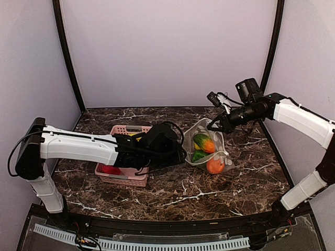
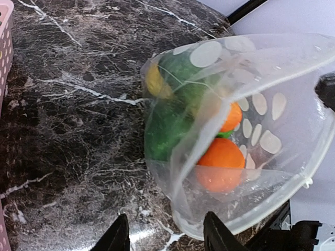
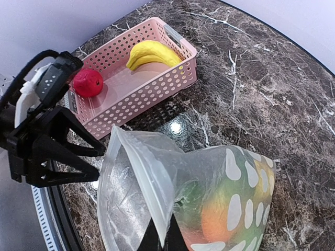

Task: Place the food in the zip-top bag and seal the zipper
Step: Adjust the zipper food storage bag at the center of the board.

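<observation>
The right pincer (image 3: 161,231) is clenched on the rim of the zip-top bag (image 3: 131,183) and holds that edge lifted off the surface (image 1: 183,194). The mouth gapes and the zipper (image 3: 150,178) is unsealed. The left pincer (image 2: 166,218) is released. Its fingers (image 2: 119,236) stand apart well above the dark marble, right at the bag's open mouth, with nothing gripped between them. One fingertip overlaps the bag's lower rim, but whether it touches cannot be told.

The bag sits right of the surface's centre, its mouth turned toward the left pincer. Inside it lie an orange (image 2: 221,168), a green piece (image 2: 166,128) and a yellow piece (image 2: 154,81), pressed together toward the bottom of the bag.

Left of the centre, just beside the left arm's wrist, stands a pink slotted basket (image 3: 157,91). In it are a yellow banana (image 3: 149,52) at one end and a magenta-red piece (image 3: 87,82) at the other, well apart from each other.
</observation>
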`<action>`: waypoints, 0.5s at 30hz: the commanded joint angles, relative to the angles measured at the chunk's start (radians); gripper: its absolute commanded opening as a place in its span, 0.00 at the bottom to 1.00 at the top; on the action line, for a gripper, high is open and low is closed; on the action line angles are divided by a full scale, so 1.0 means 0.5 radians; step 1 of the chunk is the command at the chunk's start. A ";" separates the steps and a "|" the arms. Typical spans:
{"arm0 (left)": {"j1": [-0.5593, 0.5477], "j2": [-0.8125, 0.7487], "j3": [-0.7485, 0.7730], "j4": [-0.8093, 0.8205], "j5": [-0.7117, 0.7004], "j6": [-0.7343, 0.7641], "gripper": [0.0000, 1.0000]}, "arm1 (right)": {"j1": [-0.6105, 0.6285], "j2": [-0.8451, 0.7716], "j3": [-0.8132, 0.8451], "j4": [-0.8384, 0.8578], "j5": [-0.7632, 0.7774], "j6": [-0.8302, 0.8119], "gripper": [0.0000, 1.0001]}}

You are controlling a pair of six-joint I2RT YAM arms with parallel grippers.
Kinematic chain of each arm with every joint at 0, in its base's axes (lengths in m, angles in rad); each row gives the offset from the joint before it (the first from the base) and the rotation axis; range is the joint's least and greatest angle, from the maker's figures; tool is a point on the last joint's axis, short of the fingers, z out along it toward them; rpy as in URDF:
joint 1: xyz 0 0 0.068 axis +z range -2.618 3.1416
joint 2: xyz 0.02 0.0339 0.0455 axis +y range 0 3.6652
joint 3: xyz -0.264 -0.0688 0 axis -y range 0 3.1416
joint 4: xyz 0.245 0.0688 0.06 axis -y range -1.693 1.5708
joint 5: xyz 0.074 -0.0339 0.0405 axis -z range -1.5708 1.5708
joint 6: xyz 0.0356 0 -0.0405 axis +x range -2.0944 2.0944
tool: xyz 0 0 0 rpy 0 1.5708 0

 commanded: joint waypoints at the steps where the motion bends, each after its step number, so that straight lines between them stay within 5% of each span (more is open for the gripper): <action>1: 0.068 0.076 0.021 0.022 -0.020 -0.040 0.46 | -0.005 -0.040 -0.044 0.069 -0.030 -0.034 0.00; 4: 0.123 0.129 0.035 0.121 0.014 -0.043 0.38 | -0.005 -0.034 -0.039 0.069 -0.030 -0.034 0.00; 8: 0.200 0.232 0.101 0.295 0.174 -0.012 0.09 | -0.002 0.017 0.065 -0.002 0.006 -0.055 0.00; 10: 0.215 0.257 0.193 0.313 0.214 0.044 0.02 | -0.002 0.066 0.203 -0.089 0.127 -0.118 0.00; 15: 0.214 0.255 0.531 0.316 0.275 0.247 0.01 | -0.009 0.135 0.617 -0.200 0.882 -0.326 0.00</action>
